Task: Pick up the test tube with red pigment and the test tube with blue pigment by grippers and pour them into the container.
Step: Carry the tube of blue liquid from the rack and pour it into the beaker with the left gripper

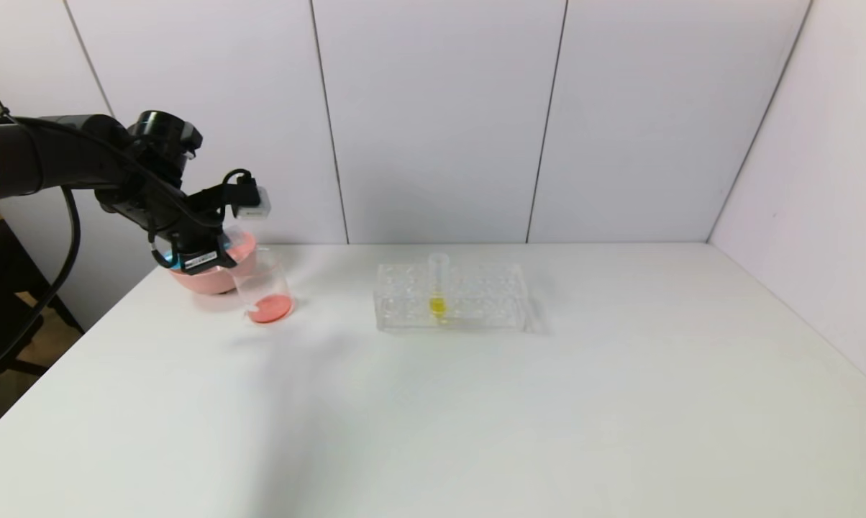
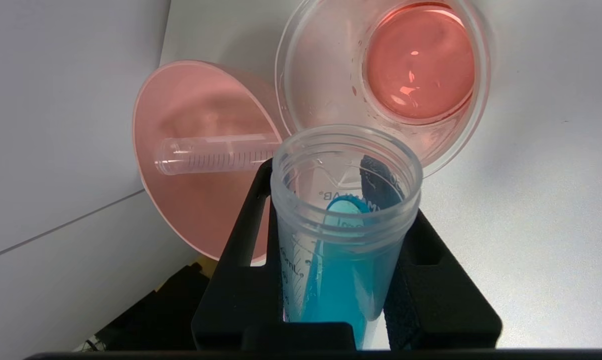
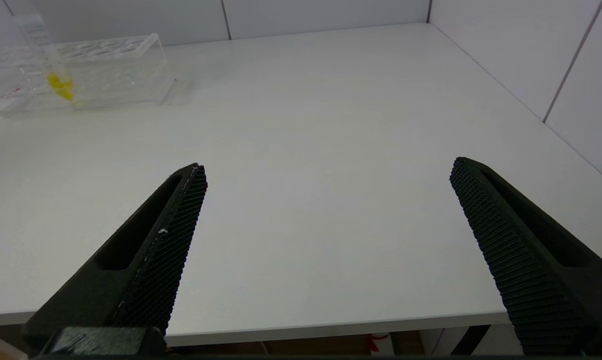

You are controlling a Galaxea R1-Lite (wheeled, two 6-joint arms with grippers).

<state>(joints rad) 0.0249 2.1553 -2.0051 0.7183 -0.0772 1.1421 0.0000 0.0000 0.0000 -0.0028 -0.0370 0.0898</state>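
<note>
My left gripper [image 1: 210, 248] is shut on the test tube with blue pigment [image 2: 341, 280] and holds it tilted at the table's far left. The tube's open mouth [image 2: 346, 165] points at the near rim of the container [image 2: 321, 75]. The blue liquid lies along the tube's lower wall, short of the mouth. The container [image 1: 260, 277] is a clear beaker holding red-pink liquid. An empty clear tube [image 2: 216, 155] lies in the pink bowl [image 2: 196, 210]. No tube with red liquid is in view. My right gripper [image 3: 328, 165] is open and empty over the table's front edge.
The pink bowl [image 1: 203, 279] sits right behind the beaker, near the table's left edge. A clear tube rack [image 1: 476, 296] stands mid-table with a yellow-liquid tube [image 1: 437, 288] in it; both show in the right wrist view [image 3: 96, 75]. Walls close the back and right.
</note>
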